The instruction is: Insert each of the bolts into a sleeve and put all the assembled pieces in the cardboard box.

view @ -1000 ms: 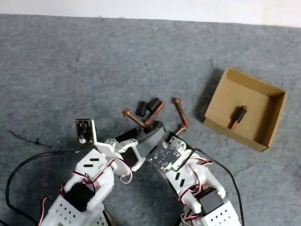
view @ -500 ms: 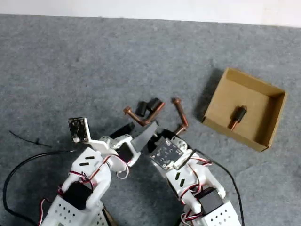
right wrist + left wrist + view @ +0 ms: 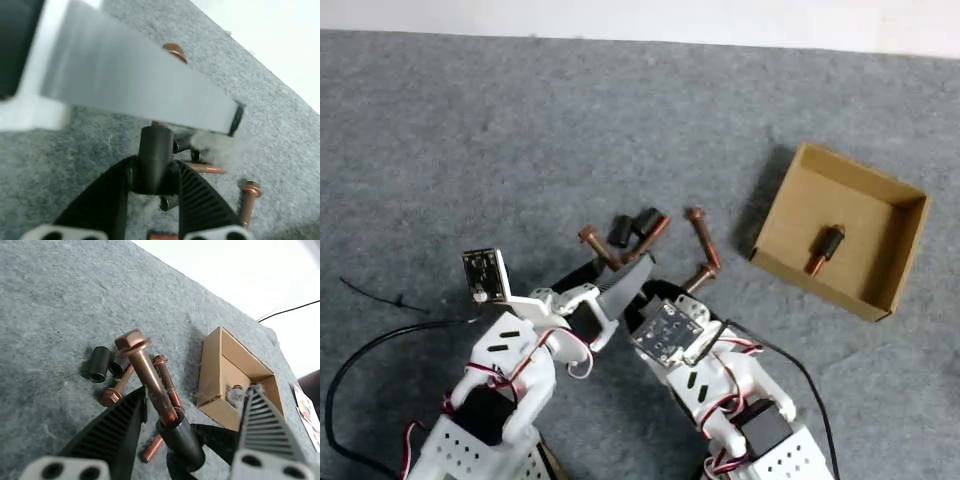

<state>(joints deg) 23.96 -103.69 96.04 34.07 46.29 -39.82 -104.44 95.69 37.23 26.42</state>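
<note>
Left wrist view: bolt (image 3: 149,379) tilts head-up — tip inside sleeve (image 3: 183,441).

We see the sleeve (image 3: 154,157) between the right fingers (image 3: 105,200), a bolt (image 3: 146,371) standing in it, both between the left fingers (image 3: 115,432). Beyond them, loose sleeves (image 3: 632,226) and loose bolts (image 3: 703,238) lie on the desk (image 3: 470,130); right of those, the cardboard box (image 3: 785,225) holds an assembled piece (image 3: 825,248).

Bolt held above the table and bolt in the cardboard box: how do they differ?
The held bolt stands tilted upward, off the table; the boxed bolt lies flat on the cardboard box floor. The held bolt has most of its shank bare, only its tip in a sleeve clamped by the right gripper; no gripper touches the boxed bolt. Both are copper-coloured, in black sleeves.
</note>
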